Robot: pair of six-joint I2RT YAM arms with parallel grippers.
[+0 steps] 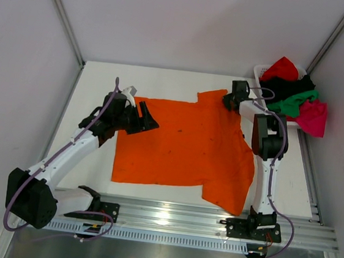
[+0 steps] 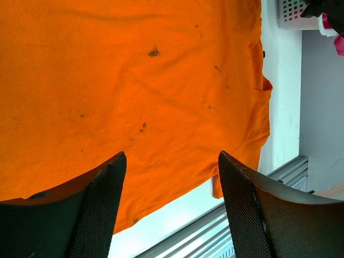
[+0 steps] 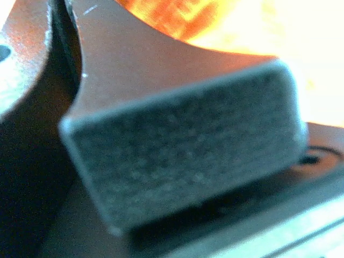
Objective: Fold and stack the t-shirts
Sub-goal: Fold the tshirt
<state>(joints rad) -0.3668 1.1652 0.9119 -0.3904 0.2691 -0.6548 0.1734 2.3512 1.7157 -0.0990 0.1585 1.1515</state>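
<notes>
- Lying flat at the centre of the table (image 1: 164,82), the orange t-shirt (image 1: 183,142) is unfolded; no stack is begun.
- Four more t-shirts (image 1: 287,86) sit heaped in the basket (image 1: 261,69) at 2 o'clock.
- Left gripper (image 1: 148,119) is spread over the shirt's 10 o'clock edge.
- Right gripper (image 1: 229,101) is pressed together at its 1 o'clock corner; whether it pinches cloth is unclear.

Table (image 1: 164,82): one spread t-shirt (image 1: 183,142) lies flat at the centre, its near right corner reaching the rail (image 1: 169,212) along the near edge. The basket (image 1: 261,70) sits at the far right corner, with the heaped t-shirts (image 1: 292,95) in it, spilling over its right side. The left gripper (image 1: 150,119) is over the spread t-shirt's far left edge. The right gripper (image 1: 229,100) is at its far right corner, just left of the basket.
</notes>
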